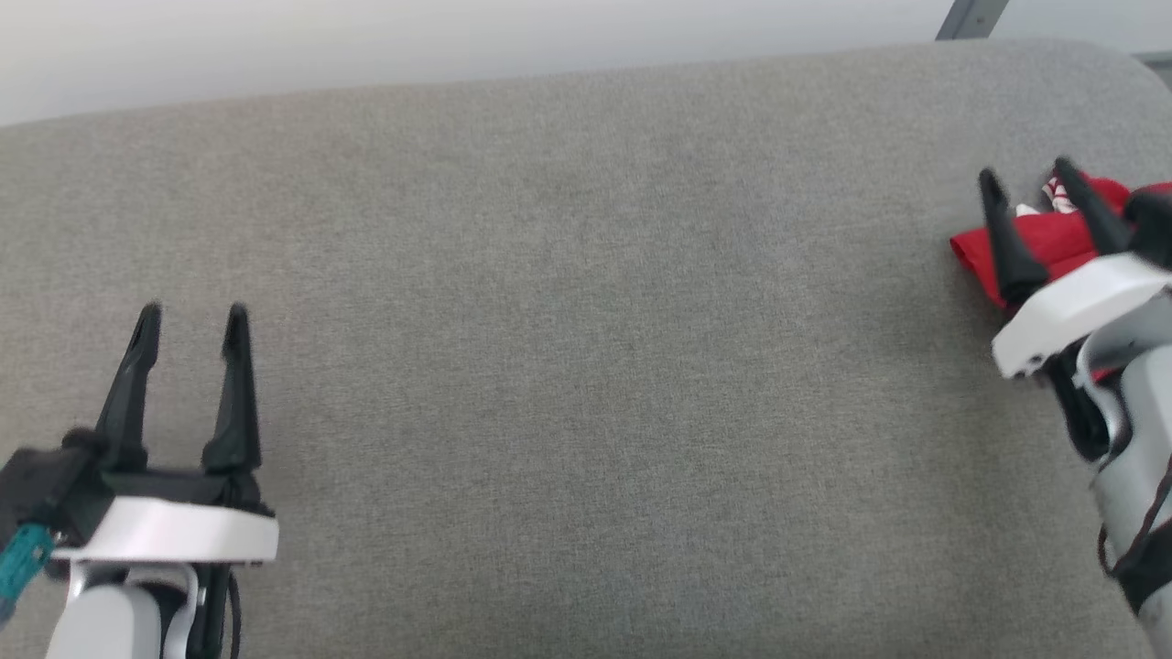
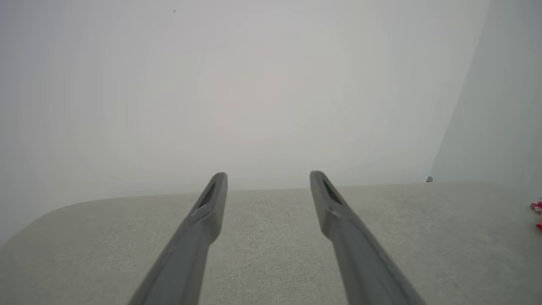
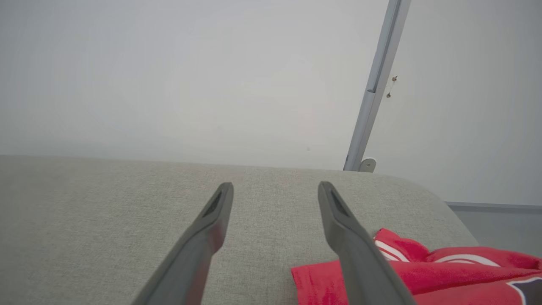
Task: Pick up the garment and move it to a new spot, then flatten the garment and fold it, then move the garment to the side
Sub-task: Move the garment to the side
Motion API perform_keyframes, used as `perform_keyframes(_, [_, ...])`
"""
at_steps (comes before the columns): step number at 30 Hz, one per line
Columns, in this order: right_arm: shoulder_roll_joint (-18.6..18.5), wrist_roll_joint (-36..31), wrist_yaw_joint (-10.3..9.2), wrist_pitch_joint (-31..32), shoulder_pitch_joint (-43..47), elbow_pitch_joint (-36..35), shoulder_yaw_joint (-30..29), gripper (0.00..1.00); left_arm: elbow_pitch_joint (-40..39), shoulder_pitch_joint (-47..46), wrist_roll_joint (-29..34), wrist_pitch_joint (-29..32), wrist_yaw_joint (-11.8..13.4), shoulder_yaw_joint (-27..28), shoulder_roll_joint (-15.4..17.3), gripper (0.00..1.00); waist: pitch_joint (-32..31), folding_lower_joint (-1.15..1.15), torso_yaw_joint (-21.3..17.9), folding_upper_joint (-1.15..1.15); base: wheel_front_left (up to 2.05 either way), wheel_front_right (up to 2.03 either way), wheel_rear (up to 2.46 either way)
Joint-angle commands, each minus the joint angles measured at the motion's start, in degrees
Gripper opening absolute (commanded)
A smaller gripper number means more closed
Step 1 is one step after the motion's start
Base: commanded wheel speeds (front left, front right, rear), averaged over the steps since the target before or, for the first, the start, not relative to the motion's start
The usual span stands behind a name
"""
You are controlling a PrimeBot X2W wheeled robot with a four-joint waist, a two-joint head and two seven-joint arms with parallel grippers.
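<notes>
Hovering at the lower left of the head view, the left gripper (image 1: 191,316) holds its two dark fingers apart, nothing between them, above the grey cloth surface (image 1: 586,366); far to the right, the right gripper (image 1: 1025,171) also has its fingers spread and empty, poised over the garment (image 1: 1053,240); the garment lies bunched near the surface's right end, red with striped trim showing; whether the fingers touch it I cannot tell; a slanted metal pole (image 3: 374,84) rises behind.

Lab-like room: grey fabric surface (image 1: 586,366), blank wall (image 2: 254,84)
</notes>
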Motion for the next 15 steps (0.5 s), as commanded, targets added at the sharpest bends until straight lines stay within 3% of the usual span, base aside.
perform_keyframes(1, [0.54, -0.47, -0.02, -0.75, 1.85, -0.69, -0.48, 1.0, 0.03, 1.73, 0.67, -0.23, -0.14, 0.9, -0.34, 1.0, -0.91, 0.0, 0.36, 0.0, 0.0, 0.0, 0.0])
perform_keyframes(15, [5.09, -4.49, -0.02, -0.94, 15.87, -7.86, -5.27, 1.0, -0.08, 12.03, 1.37, -0.24, -0.16, 6.38, -3.52, 1.0, -6.25, 0.0, 1.84, 0.0, 0.0, 0.0, 0.0])
